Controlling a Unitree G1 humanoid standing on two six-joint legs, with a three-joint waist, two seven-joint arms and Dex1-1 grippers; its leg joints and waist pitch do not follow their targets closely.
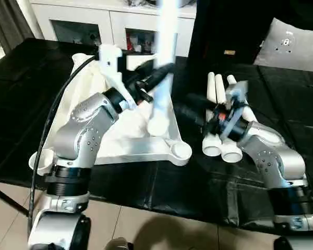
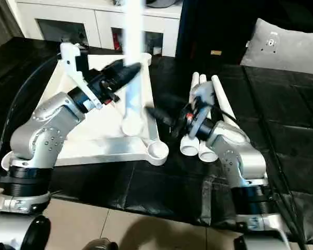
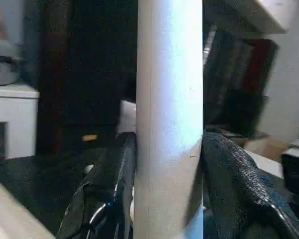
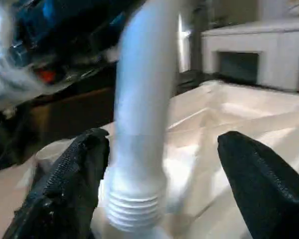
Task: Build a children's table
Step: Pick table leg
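Four legs [image 1: 165, 62], one tabletop [image 1: 130, 146]

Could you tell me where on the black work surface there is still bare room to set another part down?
Free: the black work surface right of the spare legs, and the front strip between the table top and the near edge. Crowded: the middle, where the left end effector holds an upright leg and the right end effector reaches in.

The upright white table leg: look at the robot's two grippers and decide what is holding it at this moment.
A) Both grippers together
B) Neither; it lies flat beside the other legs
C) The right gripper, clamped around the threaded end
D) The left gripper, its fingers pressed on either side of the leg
D: the left gripper has its black fingers against both sides of the upright leg, while the right gripper stands open just short of the threaded end.
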